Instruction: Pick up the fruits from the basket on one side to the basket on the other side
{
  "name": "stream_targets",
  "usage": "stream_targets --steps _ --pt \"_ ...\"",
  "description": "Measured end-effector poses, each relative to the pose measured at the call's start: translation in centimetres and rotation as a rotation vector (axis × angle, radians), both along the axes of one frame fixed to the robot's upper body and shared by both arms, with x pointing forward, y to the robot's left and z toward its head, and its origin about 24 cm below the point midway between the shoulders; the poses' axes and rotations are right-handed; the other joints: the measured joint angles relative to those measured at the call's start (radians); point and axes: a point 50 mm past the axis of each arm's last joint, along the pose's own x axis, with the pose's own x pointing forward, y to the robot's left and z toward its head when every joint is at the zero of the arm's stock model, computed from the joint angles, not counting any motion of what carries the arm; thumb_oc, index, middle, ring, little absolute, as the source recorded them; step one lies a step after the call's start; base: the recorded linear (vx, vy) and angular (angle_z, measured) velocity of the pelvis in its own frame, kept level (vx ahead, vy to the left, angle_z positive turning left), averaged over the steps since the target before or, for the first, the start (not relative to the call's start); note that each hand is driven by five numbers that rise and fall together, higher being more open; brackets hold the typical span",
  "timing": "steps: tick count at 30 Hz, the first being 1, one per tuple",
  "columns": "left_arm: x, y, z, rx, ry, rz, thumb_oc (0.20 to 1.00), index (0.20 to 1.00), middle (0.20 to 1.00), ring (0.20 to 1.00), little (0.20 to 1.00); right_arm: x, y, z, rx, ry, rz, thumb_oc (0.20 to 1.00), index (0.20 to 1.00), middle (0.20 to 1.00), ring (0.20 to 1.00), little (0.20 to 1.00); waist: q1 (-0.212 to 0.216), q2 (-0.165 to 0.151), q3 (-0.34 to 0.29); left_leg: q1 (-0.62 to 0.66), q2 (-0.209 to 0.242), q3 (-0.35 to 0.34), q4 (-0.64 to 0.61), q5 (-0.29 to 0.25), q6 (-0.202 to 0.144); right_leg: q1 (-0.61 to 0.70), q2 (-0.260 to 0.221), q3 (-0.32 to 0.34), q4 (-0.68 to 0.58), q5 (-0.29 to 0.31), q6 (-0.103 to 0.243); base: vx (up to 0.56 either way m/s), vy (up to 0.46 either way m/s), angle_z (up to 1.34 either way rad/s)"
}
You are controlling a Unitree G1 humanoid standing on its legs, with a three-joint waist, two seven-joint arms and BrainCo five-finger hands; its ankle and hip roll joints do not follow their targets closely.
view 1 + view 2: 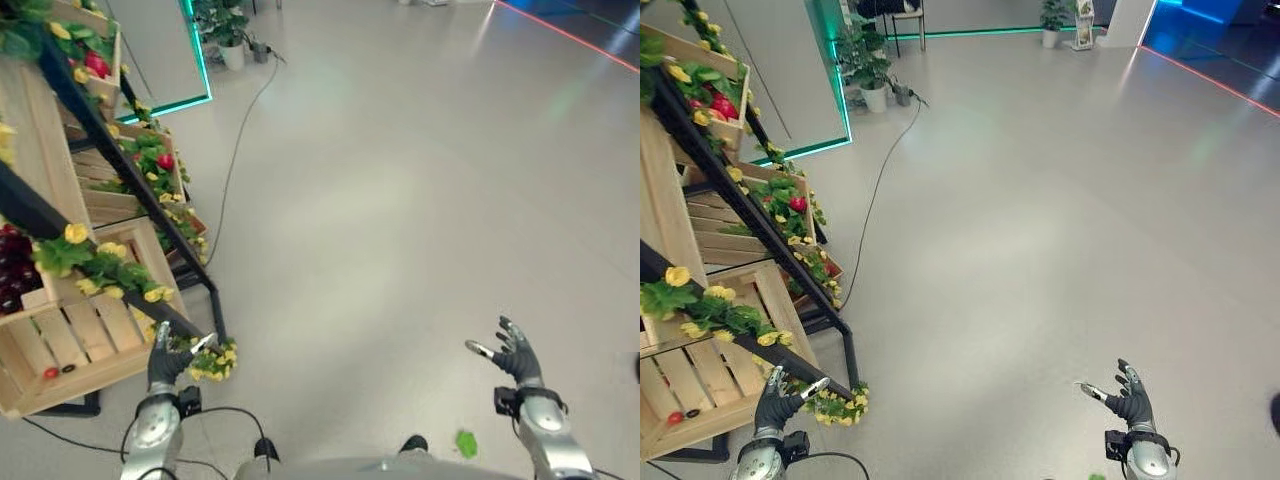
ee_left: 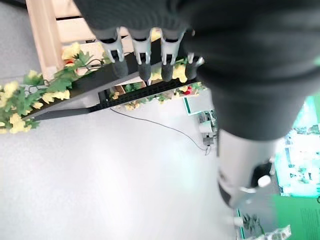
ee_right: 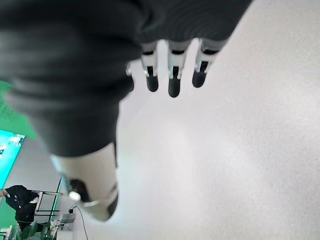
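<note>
So both hands are loose and holding nothing: left hand (image 1: 168, 362) by the rack (image 1: 120, 150), right hand (image 1: 512, 352) over bare floor (image 1: 400, 200).

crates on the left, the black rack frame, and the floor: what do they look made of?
Crates: pale unfinished wood, going by the visible slats and grain. Rack frame: black, probably painted metal bars; straight, thin, even matte colour. Floor: smooth light grey, likely polished concrete or a resin coating; it shows soft reflections and no seams. Flower garland on the frame looks like artificial plastic or fabric.
</note>
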Motion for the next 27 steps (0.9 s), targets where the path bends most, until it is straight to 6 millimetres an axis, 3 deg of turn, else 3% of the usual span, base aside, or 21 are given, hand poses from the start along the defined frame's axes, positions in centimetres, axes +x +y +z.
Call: stream_targets --steps 6,16,21,27 --pt "0.2 -0.1 0.1 0.001 -0.006 -0.001 1.000 1.000 1.000 1.000 1.000 1.2 0.1 0.7 -0.006 -0.036 0.011 1.000 1.000 1.000 1.000 1.000 -0.002 0.033 0.025 0.001 -0.003 -0.022 -0.003 -0.003 0.001 0.008 -0.012 -0.027 0.030 -0.001 -0.001 -0.03 -0.023 0.10" --pt "0.3 0.0 0.1 0.001 -0.008 -0.002 1.000 1.000 1.000 1.000 1.000 1.2 0.1 0.7 -0.006 -0.037 0.007 1.000 1.000 1.000 1.000 1.000 -0.002 0.026 0.041 0.005 -0.019 -0.034 -0.003 -0.004 0.010 0.013 -0.036 -0.025 0.049 -0.001 -0.001 0.00 -0.009 0.04" --pt "0.9 -1.1 0.1 -0.011 -0.011 -0.043 1.000 1.000 1.000 1.000 1.000 1.0 0.0 0.7 -0.012 -0.036 0.001 1.000 1.000 1.000 1.000 1.000 -0.004 0.042 0.048 0.035 -0.034 -0.068 -0.008 -0.003 0.017 0.074 -0.055 -0.029 0.045 -0.010 0.010 0.00 -0.041 0.21" --pt "-0.1 -2.1 -1.0 -0.039 0.033 -0.066 1.000 1.000 1.000 1.000 1.000 0.9 -0.1 1.2 -0.024 -0.048 0.015 1.000 1.000 1.000 1.000 1.000 0.002 0.077 0.047 0.005 -0.038 -0.153 0.024 0.005 0.025 0.133 -0.069 -0.071 0.068 -0.040 0.020 -0.17 -0.131 0.40"
